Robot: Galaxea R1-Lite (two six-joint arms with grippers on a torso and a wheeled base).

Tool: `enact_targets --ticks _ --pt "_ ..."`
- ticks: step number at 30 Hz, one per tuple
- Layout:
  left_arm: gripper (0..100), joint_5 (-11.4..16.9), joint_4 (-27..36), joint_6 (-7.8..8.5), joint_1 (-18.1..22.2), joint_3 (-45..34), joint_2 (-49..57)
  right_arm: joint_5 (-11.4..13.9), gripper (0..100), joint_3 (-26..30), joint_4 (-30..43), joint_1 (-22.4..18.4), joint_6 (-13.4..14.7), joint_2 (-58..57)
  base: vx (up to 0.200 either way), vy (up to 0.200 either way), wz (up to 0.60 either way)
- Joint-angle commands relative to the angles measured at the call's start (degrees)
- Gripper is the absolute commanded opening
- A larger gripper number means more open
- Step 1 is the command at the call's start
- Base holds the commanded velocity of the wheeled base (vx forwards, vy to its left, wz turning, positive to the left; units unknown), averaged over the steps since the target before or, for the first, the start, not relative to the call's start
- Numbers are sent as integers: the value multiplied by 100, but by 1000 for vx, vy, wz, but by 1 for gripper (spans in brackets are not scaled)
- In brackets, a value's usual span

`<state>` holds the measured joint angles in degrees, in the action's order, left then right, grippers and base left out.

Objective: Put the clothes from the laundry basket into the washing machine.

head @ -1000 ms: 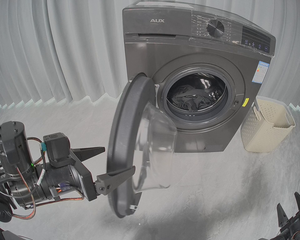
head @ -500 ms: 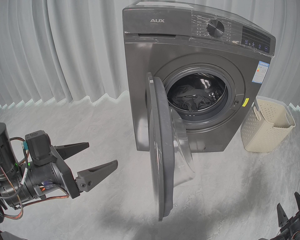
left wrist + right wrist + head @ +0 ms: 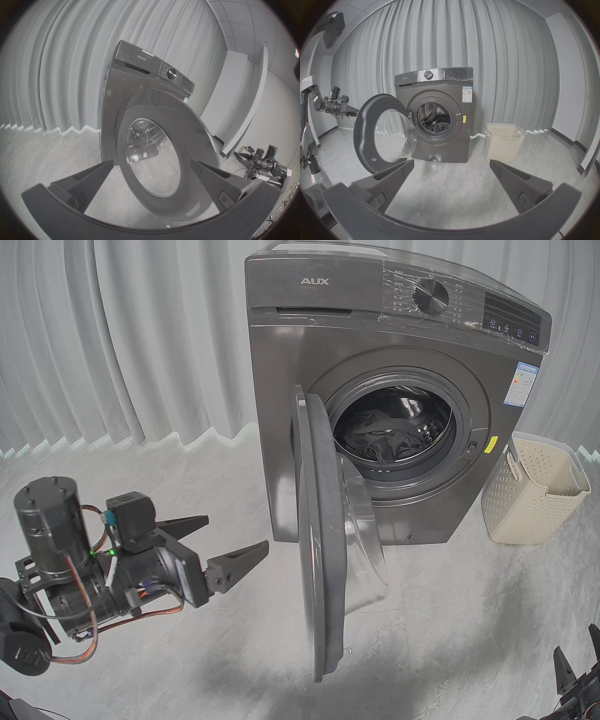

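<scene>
The grey washing machine [image 3: 400, 365] stands ahead with its round door [image 3: 322, 540] swung halfway, edge-on to me. Dark clothes [image 3: 381, 440] lie inside the drum. The beige laundry basket [image 3: 537, 490] stands on the floor to the right of the machine, and the inside that I see is bare wall. My left gripper [image 3: 236, 532] is open, low at the left, a short way from the door's outer face [image 3: 168, 162]. My right gripper [image 3: 578, 665] is open, low at the right, facing the machine [image 3: 437, 115] and the basket [image 3: 503, 142] from a distance.
Grey curtains [image 3: 125, 334] hang behind and to the left of the machine. Bare light floor [image 3: 450, 627] spreads in front of the machine and basket. The half-open door juts out into the space before the drum.
The door swung from wide open to about half shut, then stopped. My left gripper, which touched the door's edge, drew back to the left and has come forward again.
</scene>
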<state>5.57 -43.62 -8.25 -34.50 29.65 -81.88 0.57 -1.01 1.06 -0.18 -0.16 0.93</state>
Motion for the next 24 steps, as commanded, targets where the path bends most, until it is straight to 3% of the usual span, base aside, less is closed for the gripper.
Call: enact_targets --ticks 1,10,24 --pt "100 -100 -463 -18 -4 498 -1137 4 100 66 -1 1 -2 -57 0 0 0" --pt "100 -311 -463 -80 -189 1474 -1954 -5 100 66 -1 1 -2 -57 0 0 0" --pt "100 -337 -279 -89 -365 2379 -2429 -5 100 66 -1 1 -2 -57 0 0 0"
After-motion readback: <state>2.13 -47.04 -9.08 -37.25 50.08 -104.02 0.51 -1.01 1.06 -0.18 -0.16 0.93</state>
